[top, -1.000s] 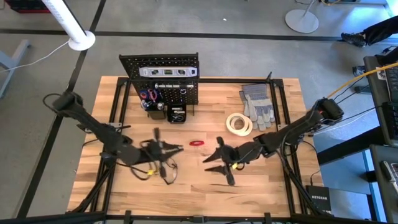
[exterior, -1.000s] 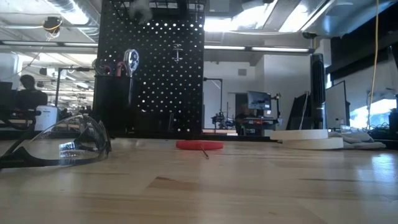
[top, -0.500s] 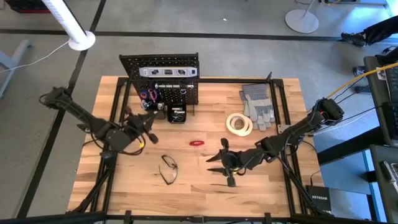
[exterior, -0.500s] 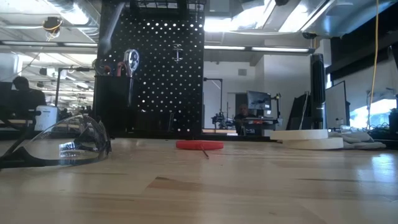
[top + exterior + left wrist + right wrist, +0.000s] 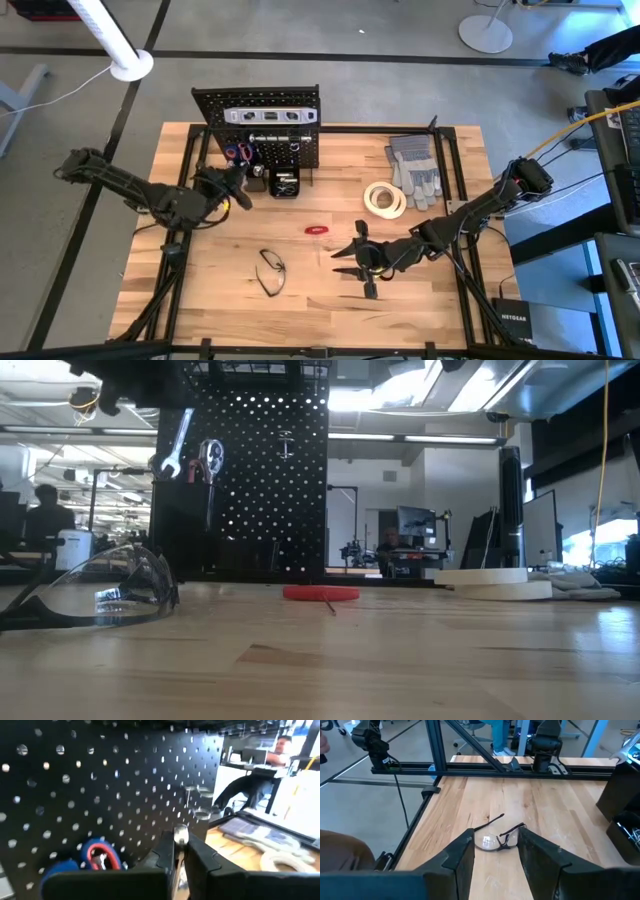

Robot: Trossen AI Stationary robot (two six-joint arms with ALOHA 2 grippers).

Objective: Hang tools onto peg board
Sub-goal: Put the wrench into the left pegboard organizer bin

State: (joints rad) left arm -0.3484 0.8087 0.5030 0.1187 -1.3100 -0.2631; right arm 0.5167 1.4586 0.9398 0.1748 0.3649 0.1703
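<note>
Beside the peg board (image 5: 258, 112) on the pale wooden tabletop (image 5: 320, 290), the left tool (image 5: 238, 177) clamps a silver wrench (image 5: 176, 445), the right tool (image 5: 352, 257) waits half-spread near the safety glasses (image 5: 270, 272), and bright workshop benches fill the room beyond.

Grey gloves (image 5: 414, 167) on wood table (image 5: 440, 290), far-right corner; person (image 5: 260, 765) in bkgd.

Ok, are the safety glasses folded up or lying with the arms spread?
Spread. The safety glasses lie on the table with both arms splayed out from the lens.
</note>
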